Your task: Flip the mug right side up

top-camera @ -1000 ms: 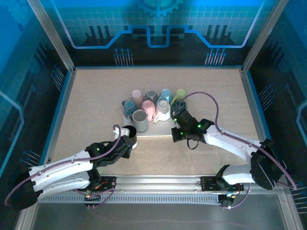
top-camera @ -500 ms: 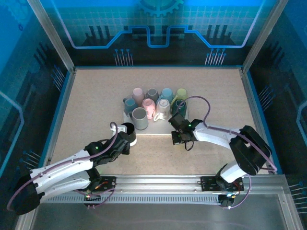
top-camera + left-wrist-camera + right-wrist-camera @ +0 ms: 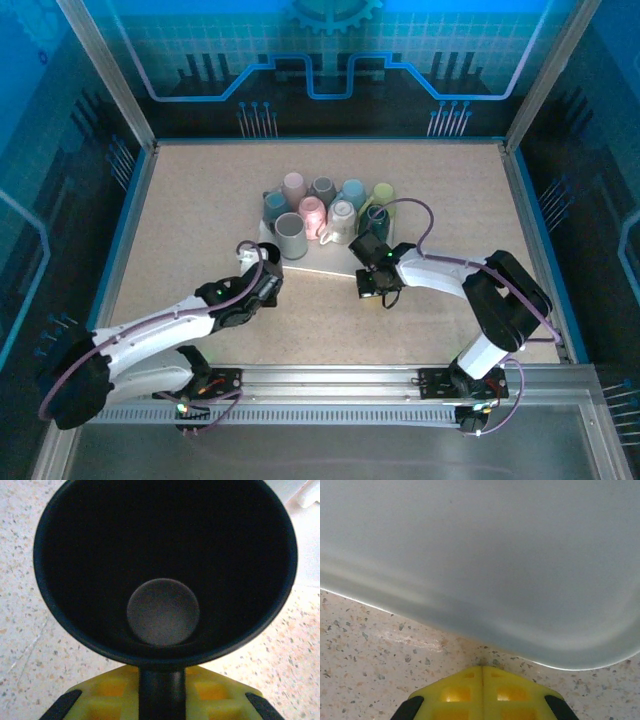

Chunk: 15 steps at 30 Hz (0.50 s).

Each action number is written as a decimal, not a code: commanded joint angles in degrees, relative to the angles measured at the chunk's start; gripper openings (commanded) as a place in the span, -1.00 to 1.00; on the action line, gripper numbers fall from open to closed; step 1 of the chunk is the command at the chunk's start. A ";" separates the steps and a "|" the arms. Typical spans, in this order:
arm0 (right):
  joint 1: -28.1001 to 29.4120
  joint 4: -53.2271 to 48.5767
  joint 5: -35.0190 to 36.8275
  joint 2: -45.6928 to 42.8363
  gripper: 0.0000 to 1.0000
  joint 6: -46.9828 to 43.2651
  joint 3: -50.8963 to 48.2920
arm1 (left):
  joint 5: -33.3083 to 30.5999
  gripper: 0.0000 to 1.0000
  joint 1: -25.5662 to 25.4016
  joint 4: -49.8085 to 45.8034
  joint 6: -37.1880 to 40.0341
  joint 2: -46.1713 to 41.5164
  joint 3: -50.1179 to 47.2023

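Setting: a speckled desk (image 3: 200, 200) inside a framed enclosure with blue-lit walls, seen from above, with two white arms reaching in from the near edge.
Mug: the dark mug (image 3: 163, 611) is at the tip of the left arm, over bare desk just off the near-left corner of the tray. Its mouth faces the left wrist camera, so the round inner floor is visible. Its handle points back toward the pincer.
Left pincer: the left pincer (image 3: 161, 695) is clamped on the mug's handle, which runs down between the yellow fingers (image 3: 110, 692).
Mug contact: I cannot tell whether the mug rests on the desk or is lifted off it.
Tray: a pale grey tray (image 3: 325, 265) lies mid-desk, and its rounded edge and corner show close up in the right wrist view.
Other mugs: a cluster of mugs (image 3: 290, 238) in pink, grey, blue and green stands close together on the tray.
Right pincer: the right pincer (image 3: 482, 680) is low over the desk just beside the tray's near-right edge. Its yellow fingers are pressed together with nothing between them.
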 commanded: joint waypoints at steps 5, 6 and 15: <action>-5.91 7.48 6.86 7.10 -1.00 -0.59 5.14 | -2.32 -1.00 1.63 2.97 2.65 8.28 1.36; -6.52 7.56 6.64 7.80 -1.00 -0.66 5.68 | -2.21 -1.00 1.64 2.94 2.93 9.04 1.69; -11.51 9.59 5.80 8.15 -1.00 0.18 6.86 | -2.46 -0.89 1.58 1.63 1.92 8.32 1.67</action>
